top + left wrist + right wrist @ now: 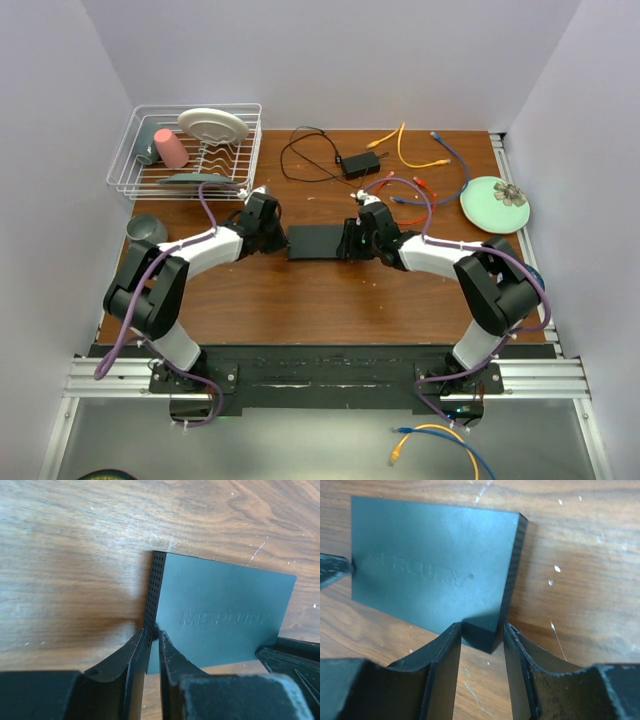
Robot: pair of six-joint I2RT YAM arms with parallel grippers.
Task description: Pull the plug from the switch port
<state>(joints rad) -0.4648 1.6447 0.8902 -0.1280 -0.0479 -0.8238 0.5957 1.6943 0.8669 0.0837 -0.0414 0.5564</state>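
Bright, even light with soft shadows beside the box point(220, 610); wrist views blur at their near edges.

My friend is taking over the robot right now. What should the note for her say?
Left tool: nearly closed at the black box's perforated edge; grip unclear.
Right tool: straddling the box's opposite corner; grip unclear.
Box lies flat between both tools; its ports are hidden.
Done, it seems: no cable shows in the box.
To do: check the ports, then let go.
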